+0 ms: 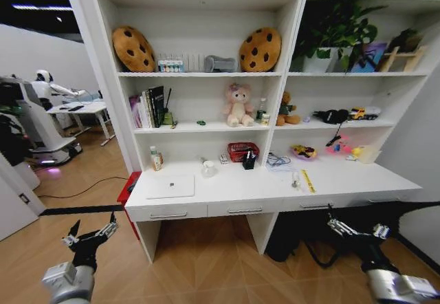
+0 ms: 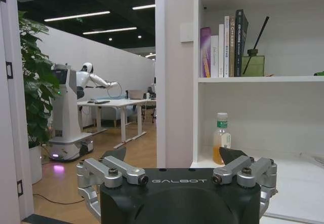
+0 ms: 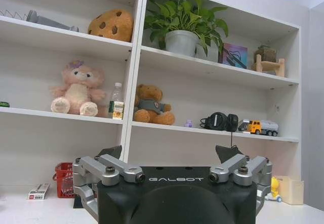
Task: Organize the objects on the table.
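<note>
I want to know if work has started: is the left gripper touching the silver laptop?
Apart. The head view shows the left gripper raised above table height, well short of the silver laptop on the table.

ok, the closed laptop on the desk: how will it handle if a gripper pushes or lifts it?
The laptop lies flat and closed on the smooth table, so a push would probably slide it, not tip it. It looks thin and rigid; lifting by one edge likely needs a firm pinch. Both grippers, left gripper and right gripper, are open, short of the desk.

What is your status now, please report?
Left gripper and right gripper open, empty, held high before the table. Laptop closed, yellow ruler lying flat, both untouched. Nothing blocking the desk front.
</note>
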